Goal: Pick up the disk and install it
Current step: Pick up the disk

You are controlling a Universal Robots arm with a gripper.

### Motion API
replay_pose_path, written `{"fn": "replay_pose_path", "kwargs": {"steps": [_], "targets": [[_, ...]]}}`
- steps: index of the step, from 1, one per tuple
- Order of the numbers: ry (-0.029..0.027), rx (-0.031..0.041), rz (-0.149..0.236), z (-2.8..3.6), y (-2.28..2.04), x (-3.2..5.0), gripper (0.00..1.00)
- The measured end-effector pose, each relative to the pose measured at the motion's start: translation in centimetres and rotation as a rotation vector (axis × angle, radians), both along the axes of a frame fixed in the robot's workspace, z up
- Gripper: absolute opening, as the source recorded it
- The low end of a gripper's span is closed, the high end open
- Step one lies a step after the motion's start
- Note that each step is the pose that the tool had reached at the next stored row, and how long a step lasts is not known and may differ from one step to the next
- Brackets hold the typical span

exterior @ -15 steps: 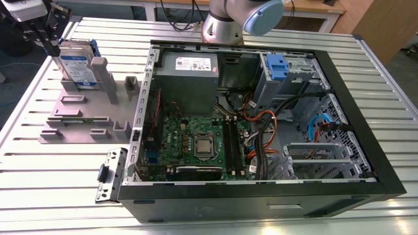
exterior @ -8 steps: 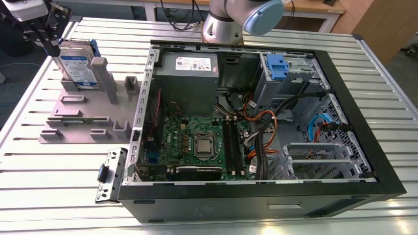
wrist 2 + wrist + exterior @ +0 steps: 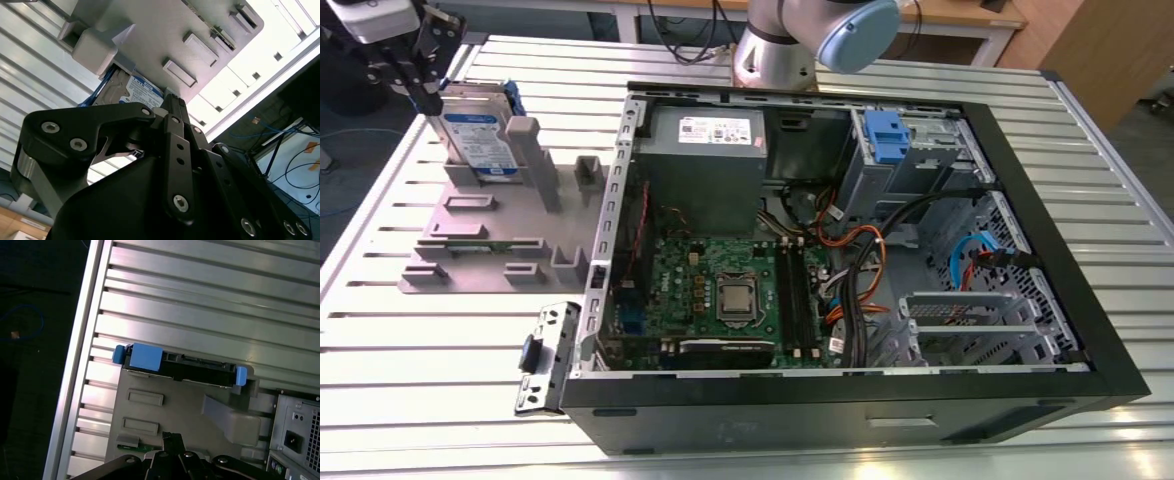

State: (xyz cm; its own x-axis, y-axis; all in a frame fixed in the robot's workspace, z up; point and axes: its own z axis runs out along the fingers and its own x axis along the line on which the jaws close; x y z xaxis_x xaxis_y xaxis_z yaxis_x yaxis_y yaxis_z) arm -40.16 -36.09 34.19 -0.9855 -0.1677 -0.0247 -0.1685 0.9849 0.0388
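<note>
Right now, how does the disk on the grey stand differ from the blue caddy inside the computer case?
The disk stands upright on the grey stand, outside the computer case; the blue caddy sits inside it. The disk shows a white-and-blue label; the blue caddy shows none. Both have blue plastic.

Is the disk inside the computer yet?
No, the disk stands upright in the grey holder on the table, outside the computer case.
</note>
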Motion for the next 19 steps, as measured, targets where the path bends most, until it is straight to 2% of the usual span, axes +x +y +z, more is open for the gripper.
{"fn": "replay_pose_path", "kwargs": {"steps": [19], "targets": [[-0.0001, 0.0000, 0.034, 0.00, 0.00, 0.00, 0.10]]}}
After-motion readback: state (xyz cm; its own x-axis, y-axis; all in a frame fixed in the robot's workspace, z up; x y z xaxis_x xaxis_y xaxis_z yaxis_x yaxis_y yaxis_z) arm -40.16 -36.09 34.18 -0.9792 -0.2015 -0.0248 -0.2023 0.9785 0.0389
